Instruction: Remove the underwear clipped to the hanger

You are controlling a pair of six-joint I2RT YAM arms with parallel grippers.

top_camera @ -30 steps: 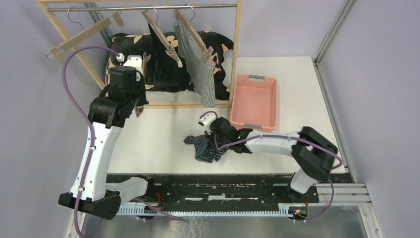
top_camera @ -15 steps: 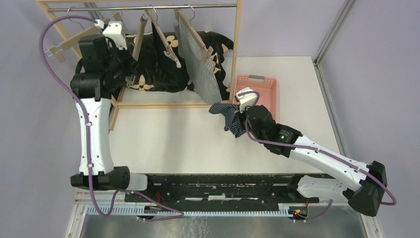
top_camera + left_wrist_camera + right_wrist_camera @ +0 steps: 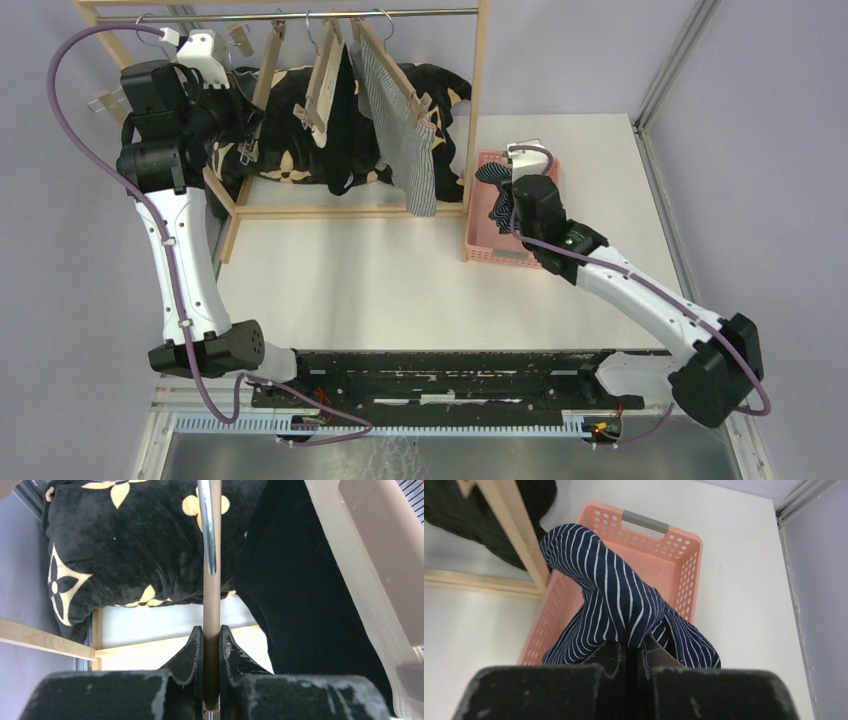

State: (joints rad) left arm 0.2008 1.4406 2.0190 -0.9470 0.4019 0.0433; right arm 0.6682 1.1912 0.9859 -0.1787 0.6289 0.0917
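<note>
My right gripper is shut on the navy striped boxers and holds them above the left part of the pink basket. In the right wrist view the cloth bunches over my shut gripper. My left gripper is raised to the rack and shut on a thin wooden hanger bar, under its metal hook. The black boxers hang clipped beside it, to the right. The grey-white pinstriped boxers hang clipped on the right hanger.
A wooden rack with a metal rail stands at the back left. The black cushion with cream flowers lies under it and fills the upper left of the left wrist view. A metal frame post stands at the right.
My right arm lifted the navy boxers off the table and carried them right and back over the basket. My left arm rose to the rack and lifted the hanger it already held; the black-boxers hanger swung.
</note>
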